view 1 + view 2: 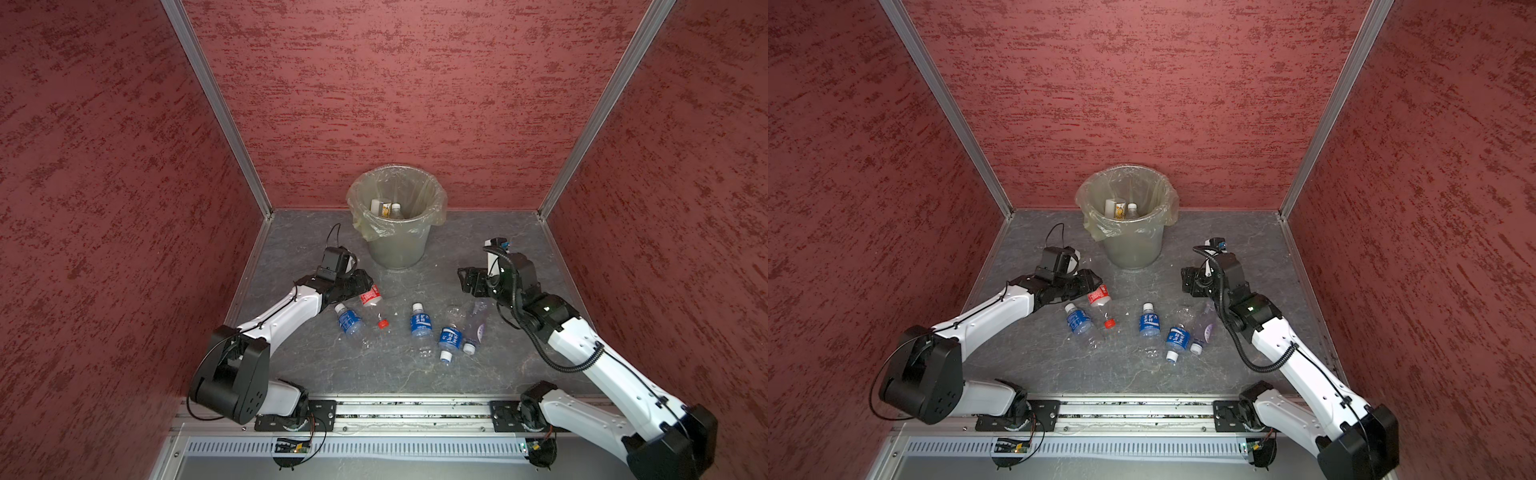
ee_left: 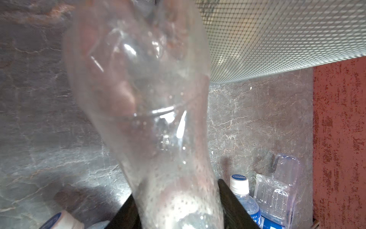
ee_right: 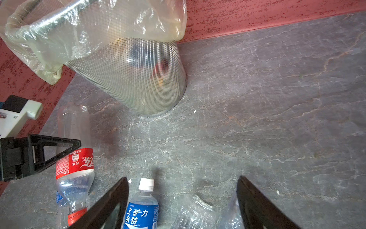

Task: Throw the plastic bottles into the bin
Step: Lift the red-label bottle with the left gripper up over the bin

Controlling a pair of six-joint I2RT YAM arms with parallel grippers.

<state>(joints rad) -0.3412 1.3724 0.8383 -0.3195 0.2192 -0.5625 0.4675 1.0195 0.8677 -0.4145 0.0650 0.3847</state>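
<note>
Red textured walls [image 1: 374, 83] enclose a grey marbled floor [image 1: 374, 374]. At left, your left gripper [image 1: 360, 287] is clamped on the red-labelled bottle [image 1: 371, 297], gripping its clear body beyond the label; the long axis runs from far-left base to near-right red cap [image 1: 382, 323]. Your next move, judged: lift it toward the bin [image 1: 395, 249], which stands far and right of that gripper, bag-lined, bottles already inside. Four loose bottles [image 1: 420, 325] lie near centre, clear with blue or pale labels. At right, your right gripper [image 1: 467, 282] hangs near them, jaws spread, holding nothing.
</note>
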